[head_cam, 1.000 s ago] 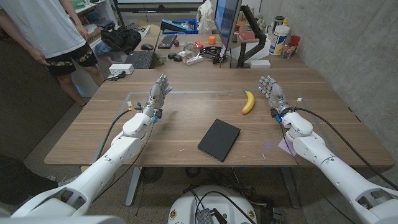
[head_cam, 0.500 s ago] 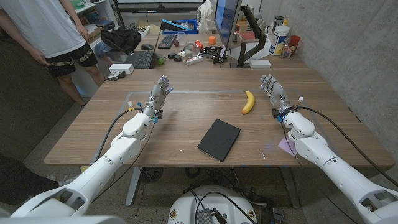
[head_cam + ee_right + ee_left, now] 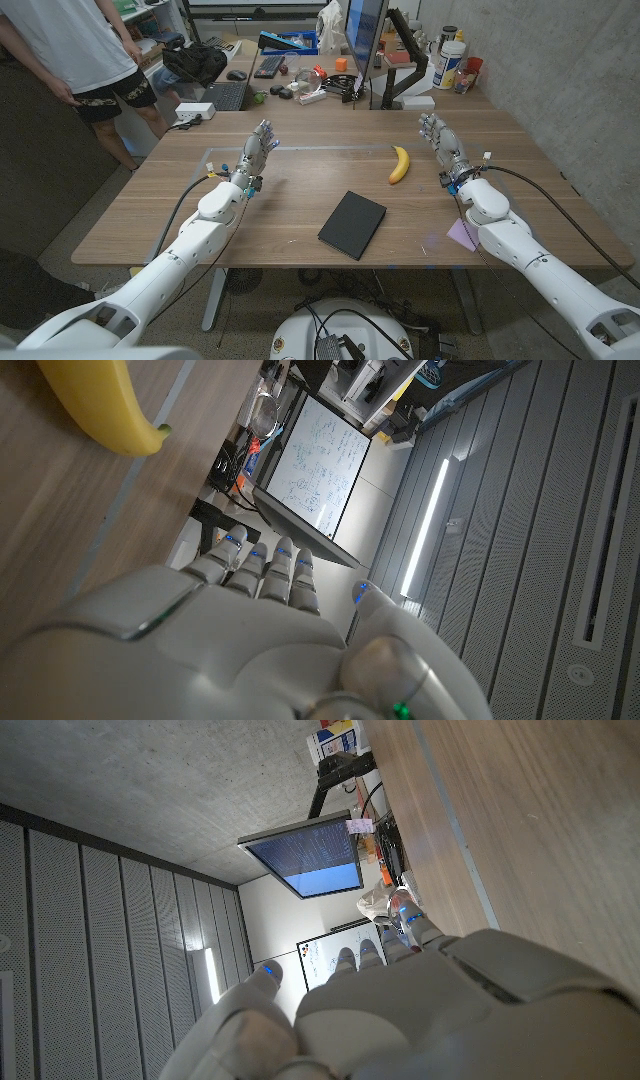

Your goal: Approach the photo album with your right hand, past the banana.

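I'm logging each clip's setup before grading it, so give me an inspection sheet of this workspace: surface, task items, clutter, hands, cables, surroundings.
Surface: brown wooden table, with a faint clear rectangular outline spanning most of it.
Job's things: flat black rectangular photo album at the table's middle; yellow banana beyond it, toward the right hand, apart from the album.
Clutter: small purple paper scrap beside the right forearm.
Hands: left hand and right hand both raised, fingers apart, holding nothing.
Cables: black cables run along both forearms.
Surroundings: monitor, keyboards, bottles and small items on the desk behind; a person at far left; concrete wall on the right.
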Available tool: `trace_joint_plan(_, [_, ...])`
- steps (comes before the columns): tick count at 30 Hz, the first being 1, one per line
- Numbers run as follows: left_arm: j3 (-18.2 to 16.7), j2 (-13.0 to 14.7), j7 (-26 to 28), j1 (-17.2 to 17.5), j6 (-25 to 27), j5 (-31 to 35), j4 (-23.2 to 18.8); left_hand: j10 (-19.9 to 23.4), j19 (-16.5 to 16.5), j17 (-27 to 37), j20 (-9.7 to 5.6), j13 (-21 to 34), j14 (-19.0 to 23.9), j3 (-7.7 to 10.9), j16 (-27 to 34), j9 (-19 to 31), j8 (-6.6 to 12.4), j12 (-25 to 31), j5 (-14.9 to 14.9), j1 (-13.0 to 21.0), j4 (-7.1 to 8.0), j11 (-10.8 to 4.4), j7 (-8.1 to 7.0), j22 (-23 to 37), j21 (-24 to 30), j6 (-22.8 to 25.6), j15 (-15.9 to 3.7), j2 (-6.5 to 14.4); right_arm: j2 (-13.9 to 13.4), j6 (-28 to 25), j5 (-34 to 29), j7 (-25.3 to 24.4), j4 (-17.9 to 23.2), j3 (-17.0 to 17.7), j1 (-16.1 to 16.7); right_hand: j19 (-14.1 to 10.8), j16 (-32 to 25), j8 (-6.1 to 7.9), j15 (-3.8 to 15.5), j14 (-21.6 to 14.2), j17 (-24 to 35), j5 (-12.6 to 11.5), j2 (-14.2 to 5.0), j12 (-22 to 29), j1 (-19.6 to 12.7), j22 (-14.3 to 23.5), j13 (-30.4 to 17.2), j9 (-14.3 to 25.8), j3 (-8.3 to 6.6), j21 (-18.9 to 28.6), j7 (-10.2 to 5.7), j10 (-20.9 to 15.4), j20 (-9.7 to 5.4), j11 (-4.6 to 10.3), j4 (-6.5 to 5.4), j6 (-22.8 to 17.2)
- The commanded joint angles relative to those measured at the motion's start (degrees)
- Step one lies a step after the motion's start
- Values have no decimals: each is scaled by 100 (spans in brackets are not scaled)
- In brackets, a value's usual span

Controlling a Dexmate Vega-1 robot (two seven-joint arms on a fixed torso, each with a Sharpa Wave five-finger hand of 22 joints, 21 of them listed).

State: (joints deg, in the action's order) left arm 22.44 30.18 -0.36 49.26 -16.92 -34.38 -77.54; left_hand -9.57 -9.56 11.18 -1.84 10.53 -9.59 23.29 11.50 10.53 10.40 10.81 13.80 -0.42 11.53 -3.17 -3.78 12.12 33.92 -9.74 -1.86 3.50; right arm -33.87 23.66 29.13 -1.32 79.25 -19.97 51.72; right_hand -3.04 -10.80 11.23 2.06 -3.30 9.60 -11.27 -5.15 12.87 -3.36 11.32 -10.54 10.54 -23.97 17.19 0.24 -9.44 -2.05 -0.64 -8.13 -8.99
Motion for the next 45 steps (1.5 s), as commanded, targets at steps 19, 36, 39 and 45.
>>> trace_joint_plan(19, [18, 26, 0, -28, -16, 78, 56, -833, -1065, 18, -198, 14, -1042, -73, 41, 22, 45, 32, 62, -6, -2, 15, -4, 32, 42, -815, -57, 699, -226, 577, -816, -220, 203, -22, 90, -163, -1, 73, -22, -269, -12, 0, -359, 88, -103, 18, -14, 30, -36, 47, 2, -253, -333, -28, 59, -218])
trace_joint_plan(36, [33, 37, -11, -49, -5, 104, 52, -826, -1074, 17, -192, 13, -1041, -99, 45, 22, 50, 39, 77, -7, -2, 12, -2, 33, 55, -809, -58, 699, -372, 864, -1371, -515, 445, 100, 294, -258, -12, 92, 14, -487, -12, 4, -348, 134, -106, 17, -14, 33, -62, 66, -23, -454, -374, -22, 49, -369])
trace_joint_plan(39, [33, 29, -9, -57, -6, 102, 62, -840, -1077, 16, -192, 13, -1042, -104, 46, 22, 50, 35, 80, -7, -2, 9, -2, 33, 57, -810, -60, 700, -405, 905, -1466, -558, 486, 126, 330, -270, -8, 88, 11, -512, -12, 4, -346, 136, -105, 16, -13, 33, -66, 67, -24, -478, -384, -27, 46, -378])
trace_joint_plan(45, [28, 34, 9, -57, -12, 114, 38, -832, -1071, 16, -188, 13, -1038, -113, 49, 22, 52, 39, 84, -7, -2, 10, -13, 33, 64, -806, -66, 699, -438, 1024, -1568, -589, 540, 173, 390, -276, -1, 86, 16, -537, -12, 5, -345, 136, -107, 16, -13, 33, -74, 65, -23, -500, -389, -29, 45, -399])
